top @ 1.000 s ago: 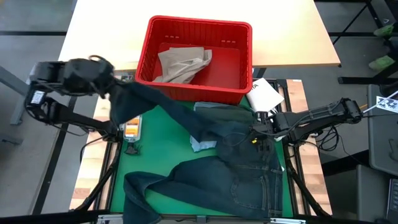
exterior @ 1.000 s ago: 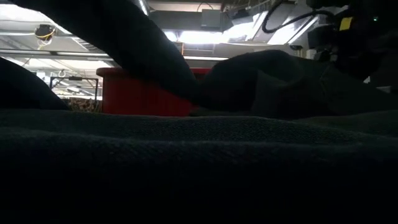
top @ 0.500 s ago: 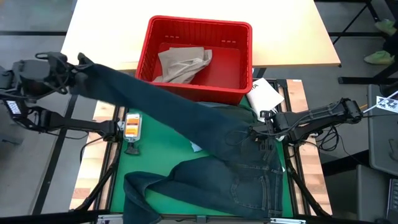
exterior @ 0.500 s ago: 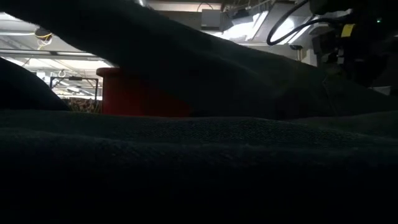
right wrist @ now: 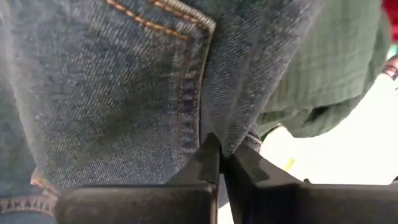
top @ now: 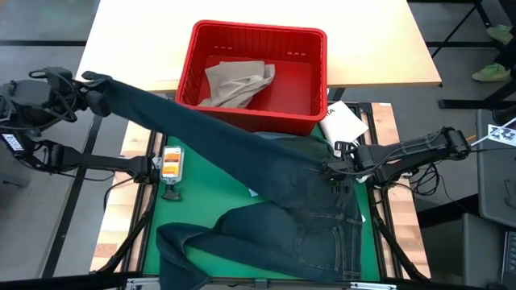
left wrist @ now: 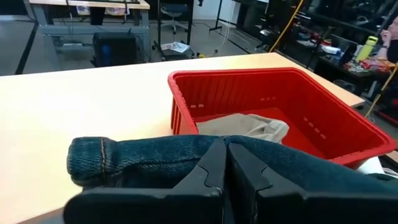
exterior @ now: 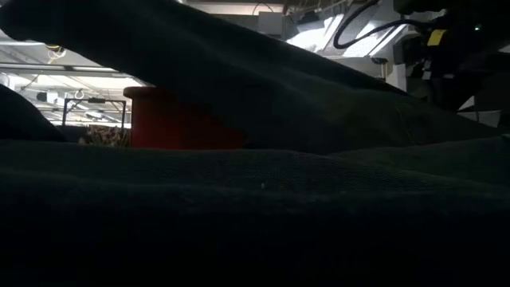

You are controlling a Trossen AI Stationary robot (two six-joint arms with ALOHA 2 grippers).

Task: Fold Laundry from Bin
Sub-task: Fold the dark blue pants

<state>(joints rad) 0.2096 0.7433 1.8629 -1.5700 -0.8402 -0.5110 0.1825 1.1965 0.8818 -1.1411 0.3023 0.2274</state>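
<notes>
Dark blue denim jeans [top: 310, 221] lie on the green mat [top: 201, 201]. One leg [top: 201, 129] stretches taut up to the far left, and the other leg [top: 201, 242] lies along the mat's near edge. Off the table's left side my left gripper [top: 87, 84] is shut on the raised leg's end. My right gripper [top: 331, 171] is shut on the jeans at the mat's right. The red bin [top: 254, 72] at the back holds tan trousers [top: 238, 82]. A dark green garment [right wrist: 329, 74] shows under the denim. My left gripper pinches the raised leg between its two fingers [left wrist: 214, 163], a little behind the stitched hem cuff [left wrist: 93, 158]. The fingers lie across the leg. The hem end is lifted clear, and the leg runs taut down to the mat. My right gripper pinches a fold of denim [right wrist: 219, 127] beside the stitched back pocket [right wrist: 155, 74] between its shut fingertips, slanting down from the table's right. This part of the jeans rests on the mat and the garment beneath.
A white flat packet [top: 343, 121] lies by the bin's right near corner. An orange-and-white device [top: 171, 163] sits on the mat, at its left edge. A pale tabletop [top: 129, 40] extends behind the bin. In the low view, denim [exterior: 255, 215] fills the foreground.
My left gripper has gone toward the table's left edge and a little farther back, still shut on the leg's end. The leg, slack and bent before, is now drawn out straight and taut across the bin's near left corner. The jeans' body has stayed on the mat.
</notes>
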